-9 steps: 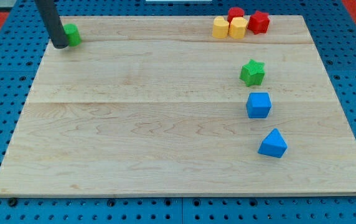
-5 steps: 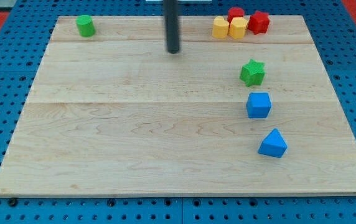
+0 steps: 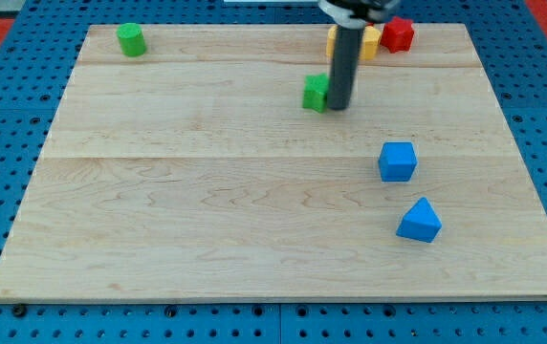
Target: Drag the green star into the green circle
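Observation:
The green star lies on the wooden board, above the middle and a little right of centre. My tip rests against the star's right side, and the rod hides part of it. The green circle, a small green cylinder, stands near the board's top left corner, far to the left of the star.
A yellow block and a red block sit at the top edge, partly hidden behind the rod and arm. A blue cube and a blue triangular block lie at the right.
My tip swept from the top left across to the right, then came to the star's right side. The green star has slid left by about a block and a half.

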